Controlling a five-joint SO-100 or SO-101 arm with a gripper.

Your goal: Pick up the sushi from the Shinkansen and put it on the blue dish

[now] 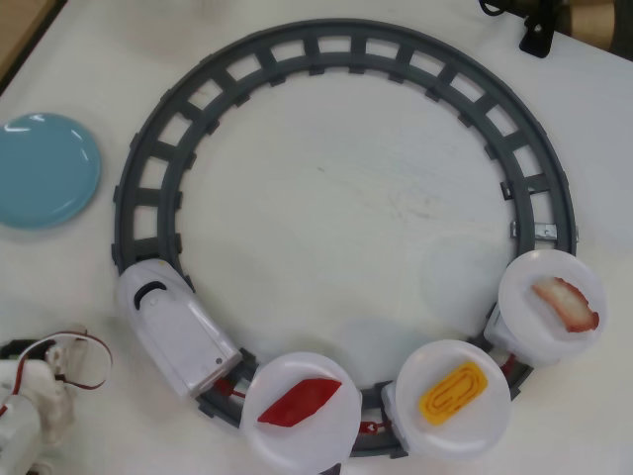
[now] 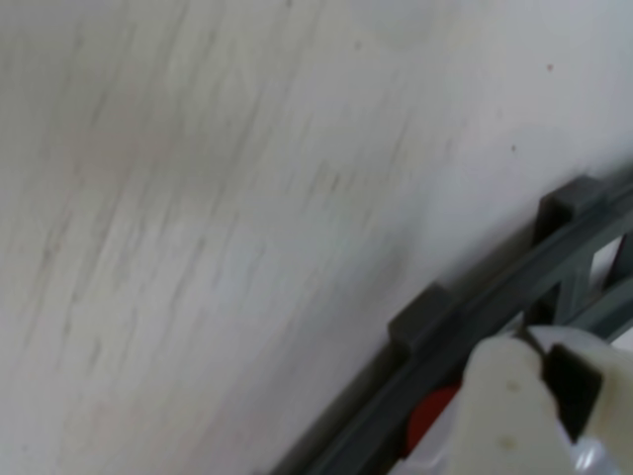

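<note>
In the overhead view the yellow-orange sushi (image 1: 454, 393) lies on the middle white plate car (image 1: 435, 435) at the bottom right of the ring. The white Shinkansen (image 1: 173, 322) sits on the track at the lower left, nose pointing up, with three plate cars trailing to the right. The blue dish (image 1: 45, 170) rests on the table at the far left, outside the track. My arm (image 1: 30, 406), white with red wires, is at the bottom left corner, just left of the train. Its fingers cannot be made out. The wrist view shows bare table, grey track (image 2: 465, 327) and a blurred white shape (image 2: 509, 396).
The grey circular track (image 1: 346, 45) fills most of the table. A red diamond piece (image 1: 299, 402) sits on the first plate car and a pink-and-white striped piece (image 1: 566, 302) on the last. A black object (image 1: 539, 30) is at the top right edge.
</note>
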